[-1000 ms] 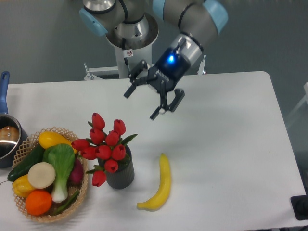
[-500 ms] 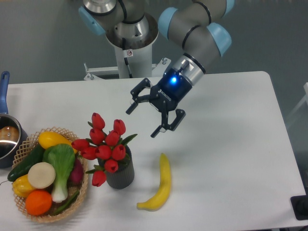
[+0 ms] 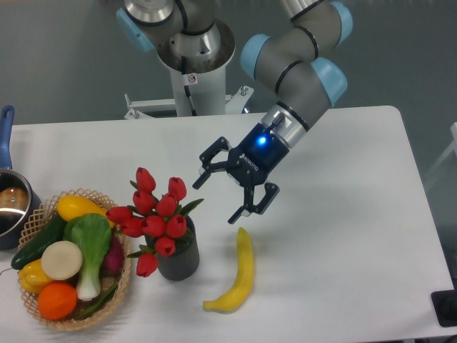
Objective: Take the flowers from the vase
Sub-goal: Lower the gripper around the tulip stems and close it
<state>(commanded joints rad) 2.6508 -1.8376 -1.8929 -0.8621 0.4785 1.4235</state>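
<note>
The flowers (image 3: 153,220), a bunch of red tulip buds with green leaves, stand in the vase (image 3: 178,260), a small dark grey ribbed pot at the front left of the white table. My gripper (image 3: 218,199) is open and empty. It hangs above the table to the right of the flowers and a little behind them, its fingers spread and pointing down-left toward the bunch. It touches nothing.
A yellow banana (image 3: 238,274) lies right of the vase, just below the gripper. A woven basket (image 3: 123,287) of vegetables and fruit stands left of the vase. A steel pot (image 3: 11,204) with a blue handle is at the left edge.
The gripper has moved down and slightly right, coming lower toward the table beside the flowers. It has stayed open. The flowers and vase have not moved.
</note>
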